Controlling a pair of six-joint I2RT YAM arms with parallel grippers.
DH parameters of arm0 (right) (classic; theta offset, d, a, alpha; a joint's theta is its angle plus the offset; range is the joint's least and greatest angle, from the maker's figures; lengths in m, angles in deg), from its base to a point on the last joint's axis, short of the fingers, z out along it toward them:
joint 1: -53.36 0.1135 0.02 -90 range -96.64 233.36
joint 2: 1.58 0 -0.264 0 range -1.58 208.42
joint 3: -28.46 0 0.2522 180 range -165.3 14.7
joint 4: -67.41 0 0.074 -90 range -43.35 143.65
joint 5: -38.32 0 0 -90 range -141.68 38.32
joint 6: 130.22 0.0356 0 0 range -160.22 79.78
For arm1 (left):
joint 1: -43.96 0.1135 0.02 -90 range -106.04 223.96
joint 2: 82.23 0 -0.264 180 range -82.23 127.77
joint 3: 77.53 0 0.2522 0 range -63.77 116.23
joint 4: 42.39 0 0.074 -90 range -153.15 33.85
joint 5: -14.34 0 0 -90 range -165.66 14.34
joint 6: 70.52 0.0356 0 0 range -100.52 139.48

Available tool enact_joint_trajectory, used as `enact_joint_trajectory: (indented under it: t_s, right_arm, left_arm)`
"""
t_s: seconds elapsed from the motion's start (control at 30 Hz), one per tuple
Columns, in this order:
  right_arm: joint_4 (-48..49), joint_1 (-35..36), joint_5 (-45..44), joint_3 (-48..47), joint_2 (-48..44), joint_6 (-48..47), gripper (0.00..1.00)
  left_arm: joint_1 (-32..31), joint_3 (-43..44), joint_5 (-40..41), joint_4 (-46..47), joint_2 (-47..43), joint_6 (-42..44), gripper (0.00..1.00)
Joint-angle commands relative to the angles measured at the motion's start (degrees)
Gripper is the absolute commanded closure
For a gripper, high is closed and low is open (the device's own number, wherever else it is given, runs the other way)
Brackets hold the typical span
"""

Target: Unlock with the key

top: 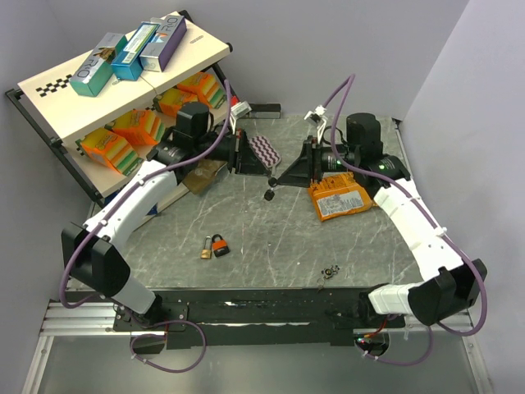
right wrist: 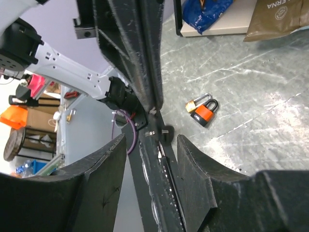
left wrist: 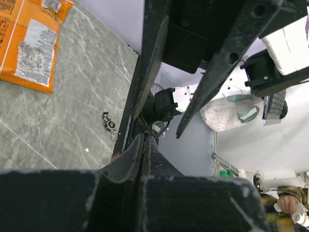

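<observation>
An orange padlock (top: 220, 245) (right wrist: 205, 112) lies on the table beside a small brass padlock (top: 205, 249) (right wrist: 195, 103), left of the middle. Above the table's centre my two grippers meet tip to tip. My left gripper (top: 269, 175) (left wrist: 145, 137) is shut, and the key (top: 269, 194) (right wrist: 166, 133) hangs from its fingertips by the blade, black head down. My right gripper (top: 281, 181) (right wrist: 152, 140) is open, its fingers (right wrist: 193, 164) standing apart on either side of the key without touching it. In the left wrist view the key itself is hidden between the pressed fingers.
An orange snack pouch (top: 338, 197) (left wrist: 31, 43) lies under the right arm. A small bunch of keys (top: 330, 271) (left wrist: 110, 124) sits near the front edge. A tilted shelf (top: 49, 90) with boxes stands back left, with a brown bag (top: 203, 174) and a purple patterned item (top: 264, 150) nearby.
</observation>
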Motion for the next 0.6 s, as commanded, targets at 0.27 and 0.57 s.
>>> enact_joint_trajectory:
  t_s: [0.27,0.57]
  right_arm:
    - [0.79,3.39,1.69,-4.4,2.47,-2.6,0.65]
    - [3.17,3.74,3.79,-2.02,2.91,-0.67,0.68]
  left_arm:
    - [0.06,4.59,-5.1,-1.88,1.29,2.71,0.99]
    - [0.06,4.68,-5.45,-1.35,1.55,2.97,0.99]
